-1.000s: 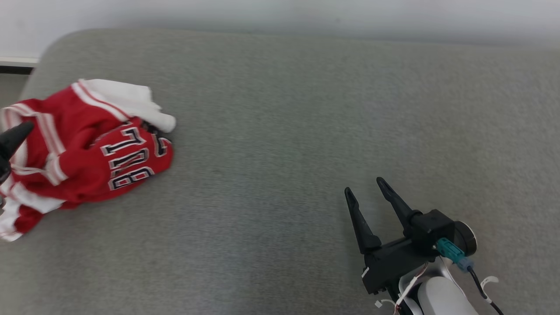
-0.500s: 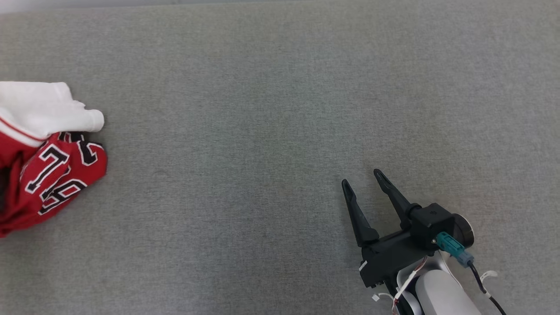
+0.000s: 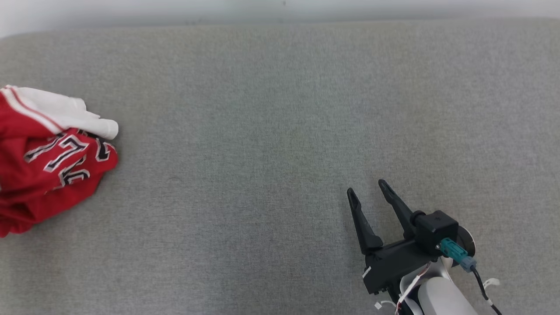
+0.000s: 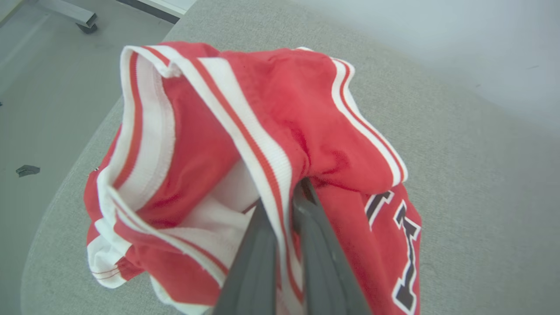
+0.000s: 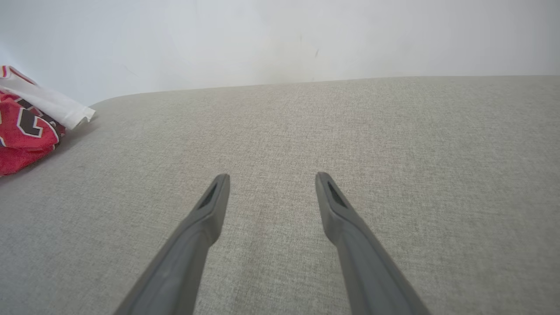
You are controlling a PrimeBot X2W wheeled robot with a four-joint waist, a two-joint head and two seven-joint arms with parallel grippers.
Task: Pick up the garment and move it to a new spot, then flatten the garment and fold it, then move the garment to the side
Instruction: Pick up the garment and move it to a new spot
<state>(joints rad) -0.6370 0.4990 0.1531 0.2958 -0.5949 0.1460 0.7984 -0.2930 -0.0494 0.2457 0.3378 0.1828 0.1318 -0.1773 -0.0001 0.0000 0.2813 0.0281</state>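
Observation:
The garment [image 3: 48, 166] is a crumpled red jersey with white trim and black-and-white lettering, bunched at the left edge of the head view on the grey padded surface [image 3: 280, 131]. In the left wrist view my left gripper [image 4: 284, 201] is shut on a white-striped fold of the garment [image 4: 245, 144], the cloth pinched between its two dark fingers. My right gripper [image 3: 367, 192] stands open over bare surface at the lower right, far from the cloth. The right wrist view shows its spread fingers [image 5: 210, 210] and the garment [image 5: 26, 127] at the far left.
The grey surface has a rounded far-left corner [image 4: 183, 26], with floor [image 4: 43, 87] beyond it. A pale wall [image 5: 280, 39] runs along the far edge. A wide stretch of surface separates the garment from my right gripper.
My left gripper has closed on the garment's striped fold. The head camera has shifted, so the garment sits nearer the picture's left edge. The right gripper has stayed open in place.

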